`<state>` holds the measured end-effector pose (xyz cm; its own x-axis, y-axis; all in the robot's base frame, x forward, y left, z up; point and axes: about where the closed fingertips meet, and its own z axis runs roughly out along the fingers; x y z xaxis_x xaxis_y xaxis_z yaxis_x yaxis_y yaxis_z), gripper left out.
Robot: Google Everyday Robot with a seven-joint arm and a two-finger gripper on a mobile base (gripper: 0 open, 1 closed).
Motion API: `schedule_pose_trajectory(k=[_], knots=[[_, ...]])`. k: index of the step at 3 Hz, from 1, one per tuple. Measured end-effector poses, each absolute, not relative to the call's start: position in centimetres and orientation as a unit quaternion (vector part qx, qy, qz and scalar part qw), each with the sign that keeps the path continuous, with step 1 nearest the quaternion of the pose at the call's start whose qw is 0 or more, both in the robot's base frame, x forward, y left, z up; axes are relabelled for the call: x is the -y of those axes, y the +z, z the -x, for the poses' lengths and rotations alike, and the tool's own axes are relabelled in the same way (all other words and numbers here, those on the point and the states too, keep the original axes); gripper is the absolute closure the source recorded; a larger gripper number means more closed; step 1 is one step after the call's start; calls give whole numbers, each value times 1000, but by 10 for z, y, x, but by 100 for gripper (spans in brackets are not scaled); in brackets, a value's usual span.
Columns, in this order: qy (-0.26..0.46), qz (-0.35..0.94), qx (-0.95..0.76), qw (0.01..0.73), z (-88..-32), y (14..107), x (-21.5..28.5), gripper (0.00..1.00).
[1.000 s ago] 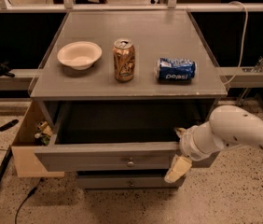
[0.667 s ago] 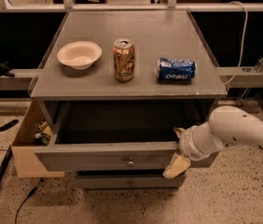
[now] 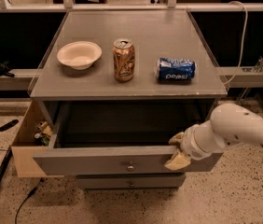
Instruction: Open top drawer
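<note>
The grey-painted wooden top drawer (image 3: 99,161) stands well extended beneath the grey tabletop (image 3: 136,85). The cream-coloured gripper (image 3: 176,150) is located at the front panel's right end; its closure cannot be determined. Off-centre pulling may skew and jam the drawer.

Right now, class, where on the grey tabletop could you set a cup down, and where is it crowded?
Free: the wide back strip of the tabletop behind the bowl, gold can and Pepsi can. Crowded: that middle row, and the right front of the top drawer, where the pincer sits.
</note>
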<state>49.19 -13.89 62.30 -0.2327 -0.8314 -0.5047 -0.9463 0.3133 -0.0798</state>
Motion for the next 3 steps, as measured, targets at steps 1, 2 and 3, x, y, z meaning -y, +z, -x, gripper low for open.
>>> schedule_pose_trajectory(k=[1, 2, 3], knots=[[120, 570, -778, 235, -487, 627, 143, 92], [120, 570, -778, 235, -486, 628, 143, 100], [122, 568, -779, 236, -478, 630, 144, 100]])
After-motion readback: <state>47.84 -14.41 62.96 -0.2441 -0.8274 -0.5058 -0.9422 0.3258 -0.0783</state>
